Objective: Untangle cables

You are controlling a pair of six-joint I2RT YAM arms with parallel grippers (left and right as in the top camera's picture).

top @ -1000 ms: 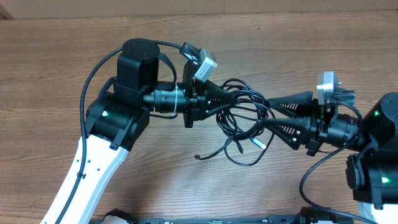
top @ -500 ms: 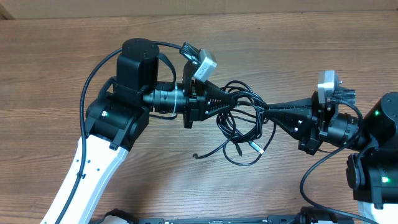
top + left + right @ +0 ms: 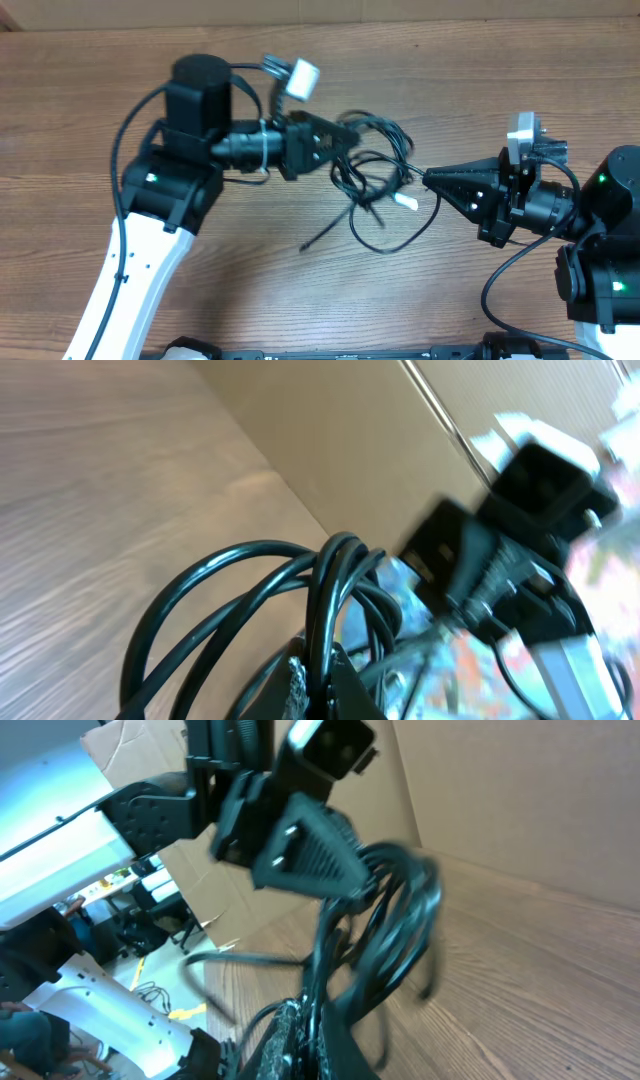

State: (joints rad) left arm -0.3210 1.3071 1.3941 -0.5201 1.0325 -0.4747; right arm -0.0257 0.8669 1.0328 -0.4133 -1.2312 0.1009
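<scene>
The left arm [image 3: 140,285] has a long white link dotted with small dark screw holes, topped by boxy black joint housings and a black cylindrical motor cap [image 3: 200,75]. A green light [image 3: 152,178] glows on one housing, and a thick black cable [image 3: 121,140] arcs along the outer side. The left gripper [image 3: 346,134] is black with ribbed triangular fingers and carries a grey-white camera block [image 3: 300,77]. The right arm [image 3: 610,250] is black, with green lights [image 3: 603,181]. The right gripper [image 3: 430,180] is a black wedge with triangular cut-outs, under a silvery camera [image 3: 523,133].
</scene>
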